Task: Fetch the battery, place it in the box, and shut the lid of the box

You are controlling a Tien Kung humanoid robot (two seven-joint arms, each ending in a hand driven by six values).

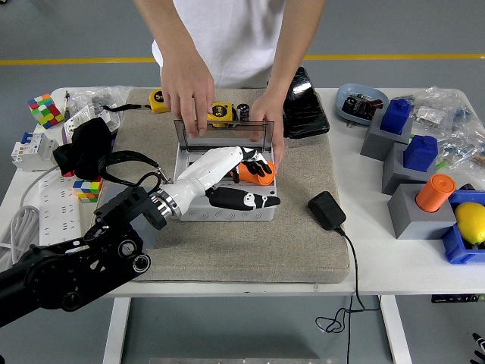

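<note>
The orange battery lies low inside the open grey box on the beige mat. My left hand, white with black fingertips, reaches in from the lower left, its fingers curled over the battery and its thumb stretched along the box's front edge. The clear lid stands upright at the box's back. A person at the far side has one hand on the lid's top edge and the other hand at its right end. My right arm is out of view but for the fingertips at the bottom right corner.
Two yellow tape measures and a black case lie behind the box. A black adapter with its cable sits to the right. Grey and blue blocks and an orange cylinder stand far right; a cube and cables far left.
</note>
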